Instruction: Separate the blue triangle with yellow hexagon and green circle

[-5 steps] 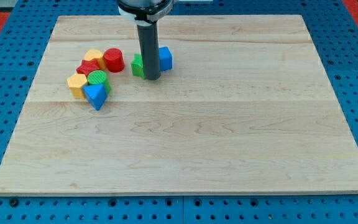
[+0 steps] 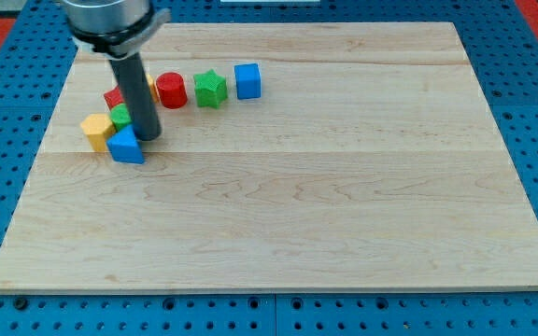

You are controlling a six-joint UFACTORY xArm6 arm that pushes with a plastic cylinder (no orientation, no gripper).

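The blue triangle lies at the board's left, touching the yellow hexagon on its left and the green circle just above it. My tip stands right against the blue triangle's upper right side and right of the green circle. The rod hides part of the green circle and the blocks behind it.
A red block sits above the green circle, partly hidden by the rod. A red cylinder, a green star and a blue cube stand in a row to the right. The wooden board lies on a blue pegboard.
My tip has moved left and down from the green star to the blue triangle. The cluster of blue triangle, green circle and yellow hexagon has shifted left.
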